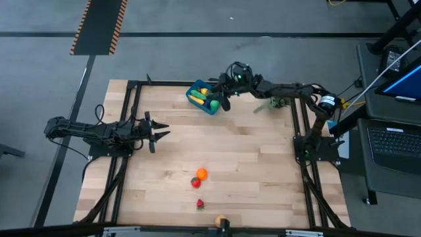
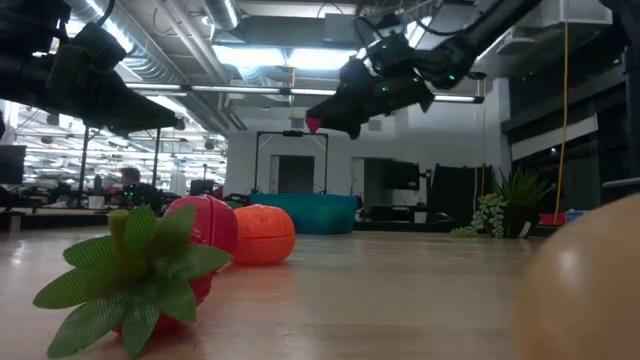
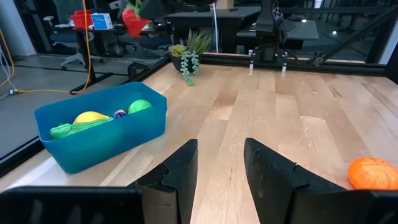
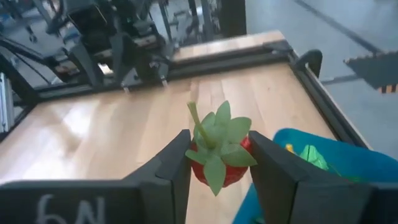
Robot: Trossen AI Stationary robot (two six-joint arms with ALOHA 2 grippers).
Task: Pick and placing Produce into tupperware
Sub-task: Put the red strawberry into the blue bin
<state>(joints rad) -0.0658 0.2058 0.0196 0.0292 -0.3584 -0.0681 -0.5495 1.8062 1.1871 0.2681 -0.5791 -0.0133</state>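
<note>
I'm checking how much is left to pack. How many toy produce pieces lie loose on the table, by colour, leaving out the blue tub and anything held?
Red: 2, leafy strawberry and round red fruit
Orange: 1, orange fruit
Tan: 1, tan piece
Total: 4
Not counted: held red fruit in the right gripper.

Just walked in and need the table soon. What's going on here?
The robot is sorting toy produce into a blue tupperware. The right pincer holds a red strawberry in the air beside the tupperware, which already has a few pieces in it. The left pincer waits empty over the table's left side. An orange piece and a few others remain on the table.
</note>
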